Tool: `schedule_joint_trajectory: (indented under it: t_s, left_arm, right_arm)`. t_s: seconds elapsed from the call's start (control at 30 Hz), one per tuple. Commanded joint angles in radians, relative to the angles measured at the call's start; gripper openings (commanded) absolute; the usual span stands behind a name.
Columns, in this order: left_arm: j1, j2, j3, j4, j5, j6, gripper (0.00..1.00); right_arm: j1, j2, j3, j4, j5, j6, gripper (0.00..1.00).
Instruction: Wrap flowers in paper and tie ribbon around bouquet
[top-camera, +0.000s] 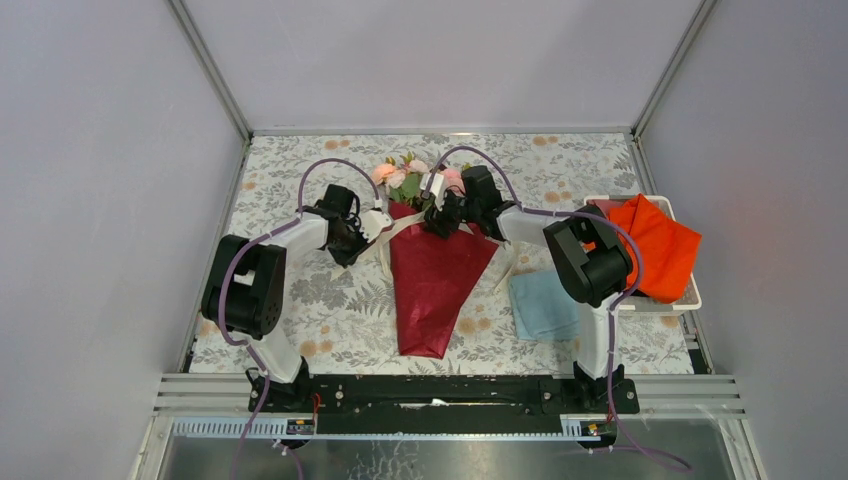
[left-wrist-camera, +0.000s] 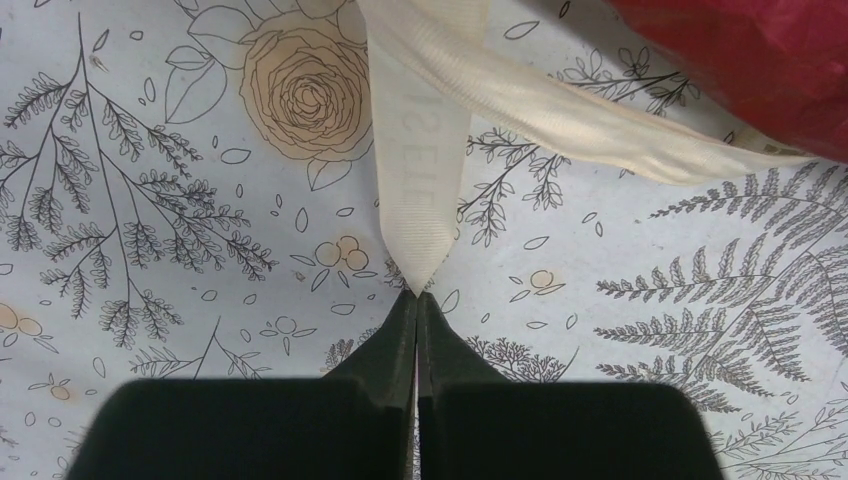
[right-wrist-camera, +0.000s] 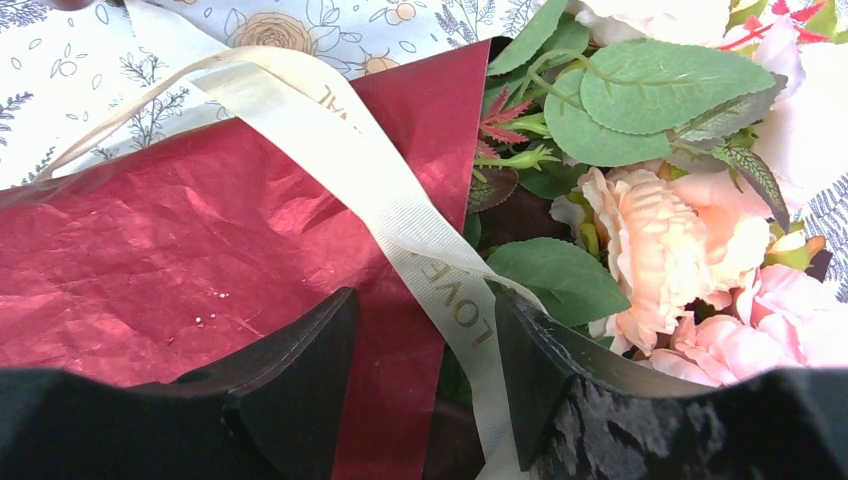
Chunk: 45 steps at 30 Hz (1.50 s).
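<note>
Left gripper (left-wrist-camera: 416, 296) clamped on ribbon (left-wrist-camera: 420, 170), left of bouquet (top-camera: 432, 280). Right gripper (right-wrist-camera: 425, 305) jaws apart, ribbon passing between, over paper (right-wrist-camera: 180, 240) beside flowers (right-wrist-camera: 660, 240).

orange-red cloth (top-camera: 655, 245) is sitting bunched in a white tray (top-camera: 692, 298) way off right of the right claw (top-camera: 441, 218), blue folded cloth (top-camera: 545, 305) lying nearer it, floral tablecloth (top-camera: 330, 300) spreading underneath

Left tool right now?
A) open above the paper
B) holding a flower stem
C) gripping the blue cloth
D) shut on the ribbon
D: in the left wrist view the left tool is closed, with the cream ribbon pinched at its tips.
</note>
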Motion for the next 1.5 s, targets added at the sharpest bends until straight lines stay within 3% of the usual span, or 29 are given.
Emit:
schedule_joint_trajectory:
  t_s: [0.0, 0.23, 0.33, 0.4, 0.63, 1.03, 1.17, 1.33, 1.47]
  left_arm:
    - [-0.001, 0.029, -0.038, 0.021, -0.018, -0.004, 0.00]
    - [-0.002, 0.005, -0.015, 0.007, 0.042, -0.024, 0.00]
    - [-0.001, 0.000, -0.010, 0.001, 0.047, -0.027, 0.00]
    - [-0.002, -0.004, -0.008, 0.001, 0.045, -0.029, 0.00]
    - [-0.002, -0.011, 0.007, 0.027, 0.041, -0.062, 0.00]
    - [-0.002, -0.031, 0.095, -0.016, 0.060, -0.075, 0.00]
    - [-0.010, -0.036, 0.181, -0.091, 0.093, -0.050, 0.35]
    - [-0.088, -0.056, 0.264, -0.126, 0.139, -0.032, 0.45]
    - [-0.177, -0.002, 0.341, -0.125, 0.122, -0.020, 0.61]
  right_arm:
    - [-0.009, 0.012, 0.054, -0.003, 0.017, -0.005, 0.61]
    - [-0.010, 0.048, 0.076, 0.010, 0.058, 0.020, 0.57]
    - [-0.011, 0.050, 0.078, 0.011, 0.053, 0.038, 0.43]
    - [-0.010, 0.039, 0.068, 0.014, 0.050, 0.051, 0.28]
    - [-0.009, -0.032, -0.020, 0.081, 0.067, 0.113, 0.00]
    - [0.022, -0.187, -0.215, 0.226, 0.090, 0.341, 0.00]
    - [0.021, -0.223, -0.271, 0.221, 0.139, 0.427, 0.03]
    - [0.022, -0.291, -0.362, 0.177, 0.174, 0.545, 0.07]
    - [0.022, -0.360, -0.453, 0.174, 0.205, 0.666, 0.11]
